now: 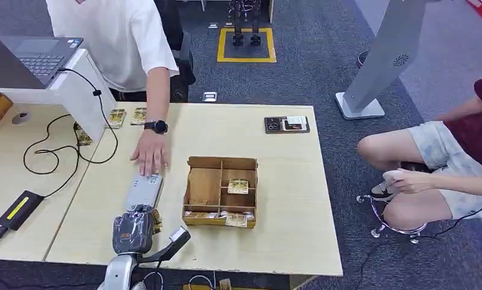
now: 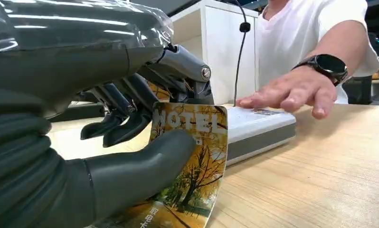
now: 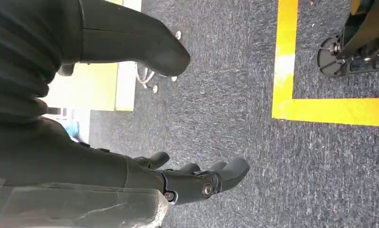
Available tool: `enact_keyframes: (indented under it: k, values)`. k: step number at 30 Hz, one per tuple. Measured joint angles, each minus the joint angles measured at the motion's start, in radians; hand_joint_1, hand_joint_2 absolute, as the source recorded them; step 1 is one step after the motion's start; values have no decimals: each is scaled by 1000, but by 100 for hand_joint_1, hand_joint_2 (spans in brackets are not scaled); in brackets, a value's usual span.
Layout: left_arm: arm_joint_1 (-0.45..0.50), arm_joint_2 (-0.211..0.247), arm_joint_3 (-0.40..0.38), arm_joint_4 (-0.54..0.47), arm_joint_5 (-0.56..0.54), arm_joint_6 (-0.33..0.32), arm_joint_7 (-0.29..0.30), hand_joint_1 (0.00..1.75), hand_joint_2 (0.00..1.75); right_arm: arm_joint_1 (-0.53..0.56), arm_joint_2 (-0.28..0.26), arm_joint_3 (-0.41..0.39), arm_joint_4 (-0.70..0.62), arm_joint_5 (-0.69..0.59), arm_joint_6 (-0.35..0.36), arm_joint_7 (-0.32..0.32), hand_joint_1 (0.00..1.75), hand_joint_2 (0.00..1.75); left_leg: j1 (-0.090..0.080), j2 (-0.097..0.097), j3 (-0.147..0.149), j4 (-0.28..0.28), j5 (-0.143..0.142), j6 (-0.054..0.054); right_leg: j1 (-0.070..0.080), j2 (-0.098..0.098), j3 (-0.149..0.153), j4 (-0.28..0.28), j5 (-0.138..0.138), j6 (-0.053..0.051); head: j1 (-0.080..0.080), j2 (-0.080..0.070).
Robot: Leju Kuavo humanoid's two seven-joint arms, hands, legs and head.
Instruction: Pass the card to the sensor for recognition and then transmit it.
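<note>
While pinching the hotel card [image 2: 192, 161] beside the sensor [image 2: 259, 130], left robot hand [image 2: 107, 142] low over table; right robot hand [image 3: 178, 178] empty, fingers apart.

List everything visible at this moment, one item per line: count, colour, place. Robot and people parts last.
Autumn-tree HOTEL card: one, orange-yellow, held in the left hand.
Flat grey-white card sensor: one, on the table ahead of the left hand.
Wooden compartment box: one, brown, table centre, cards inside.
Loose cards: several, yellowish, far table edge.
Dark tray: one, far right of table.
Laptop: one, grey, on the white stand.
Light wooden table: one.
Person's hand: one, wearing a black watch, resting on the sensor's far end.
Seated person: one, right of table.
Left hand: grips the card.
Right hand: hangs over carpet, holds nothing.
</note>
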Motion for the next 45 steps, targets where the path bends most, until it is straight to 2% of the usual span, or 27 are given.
enact_keyframes:
  k: [5, 9, 13, 16, 20, 25, 31, 45]
  values:
    - [5, 2, -3, -13, 20, 1, -14, 175, 175, 0, 0, 0, 0, 0, 0, 0, 0, 175, 0, 0, 0, 0, 0, 0, 0, 0, 0, 0, 0, 0, 0, 0]
    - [22, 0, -3, -62, 47, 1, -70, 175, 175, 1, 0, 0, 0, 0, -2, 0, 0, 175, 0, 0, 0, 0, 0, 0, 0, 0, 0, 0, 0, 0, 0, 0]
    - [38, -15, 7, -130, 84, 1, -161, 175, 175, 1, 0, 0, 0, -1, -3, 0, 0, 175, 0, 0, 0, 0, 0, 0, 0, 0, 0, 0, 0, 0, 0, 0]
    - [45, -48, 48, -196, 129, 1, -274, 175, 175, 1, 0, -1, 0, -2, -3, 0, 0, 175, 0, 0, -1, 0, 0, 0, 0, 0, -1, 0, 0, 0, 0, 0]
    - [42, -92, 99, -267, 179, 1, -379, 175, 175, 1, 0, -1, 0, -2, -3, 0, 0, 175, 0, 0, -1, 0, 0, 0, 0, 0, -1, 0, 0, 0, 0, 0]
    - [27, -132, 122, -340, 241, 1, -465, 175, 175, 1, 0, -1, 0, -2, -3, -3, 0, 175, 0, 0, -1, 0, 0, 0, 0, 0, -1, 0, 0, 0, 0, 0]
    - [-3, -150, 122, -381, 260, 1, -466, 175, 175, 1, 0, -1, 0, 0, -3, -3, 0, 175, 0, 0, -1, 0, 0, 0, 0, 0, -1, 0, 0, 0, 0, 0]
    - [-119, -141, 122, -359, 218, 0, -373, 175, 175, -8, 0, 2, 7, 9, -3, -3, 0, 175, 0, 0, -1, 0, 0, 0, 0, 0, -2, 0, 0, 0, 0, 0]
